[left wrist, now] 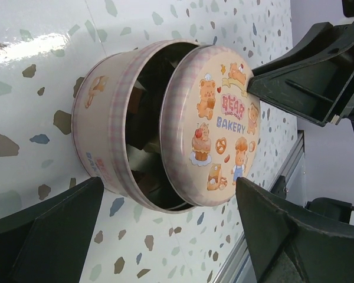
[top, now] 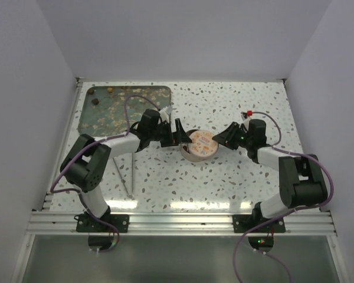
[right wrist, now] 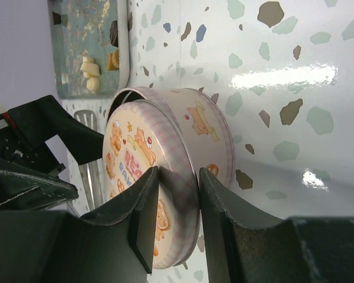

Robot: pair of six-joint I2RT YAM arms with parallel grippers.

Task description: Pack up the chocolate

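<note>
The round pink tin [top: 192, 154] stands mid-table, its bear-printed lid [top: 203, 143] tilted and shifted off the opening. My right gripper [top: 223, 138] is shut on the lid's rim [right wrist: 180, 159], one finger on top and one under it. My left gripper [top: 179, 139] is open, with its fingers [left wrist: 47, 236] either side of the tin [left wrist: 100, 118], not touching it. The lid [left wrist: 218, 118] leaves a gap, and the inside is dark and unclear. A few chocolate lumps lie on the tray: pale ones [right wrist: 89, 69], a dark one [right wrist: 114, 32], and some in the top view [top: 109, 90].
The teal tray [top: 159, 93] with tan crumbs sits at the back left. A thin metal utensil [top: 130, 171] lies on the table left of the tin, beside my left arm. White walls enclose the table on three sides.
</note>
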